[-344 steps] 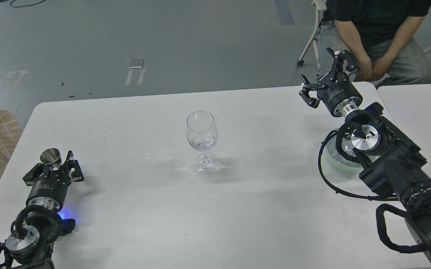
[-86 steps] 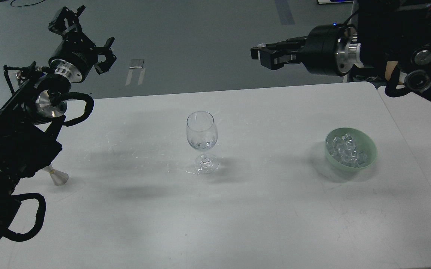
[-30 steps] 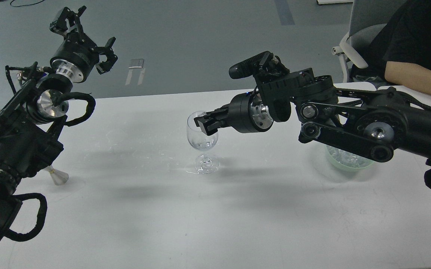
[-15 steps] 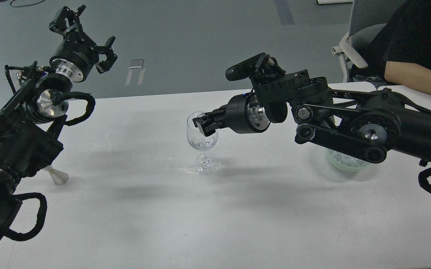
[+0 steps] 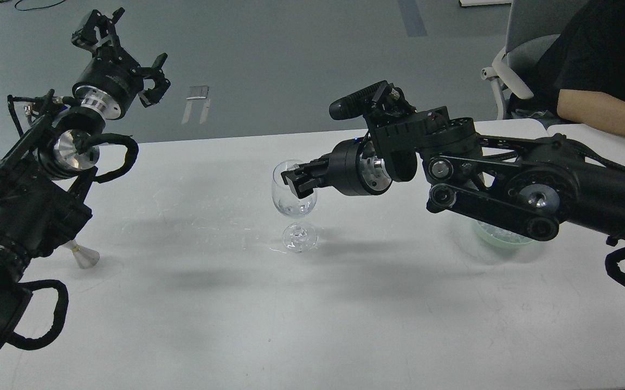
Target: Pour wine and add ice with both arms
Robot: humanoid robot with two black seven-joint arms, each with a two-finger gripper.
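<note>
A clear wine glass (image 5: 294, 201) stands upright mid-table, with a few glassy bits of ice (image 5: 297, 208) low in its bowl. My right arm reaches in from the right, and my right gripper (image 5: 294, 182) sits at the glass's rim on its right side. Its dark fingers overlap, so their state is unclear, and so is whether anything is between them. My left gripper (image 5: 129, 42) is raised high at the far left, fingers spread, holding nothing. The pale green bowl (image 5: 499, 236) of ice is mostly hidden behind my right arm. No wine is in view.
A small metal cone-shaped cup (image 5: 83, 256) stands on the white table (image 5: 312, 325) at the left, partly behind my left arm. A seated person (image 5: 599, 70) and a chair (image 5: 513, 59) are beyond the table's far right corner.
My right arm has crept slightly over the last second. Its gripper stays at the glass's rim. The left arm has not moved.
</note>
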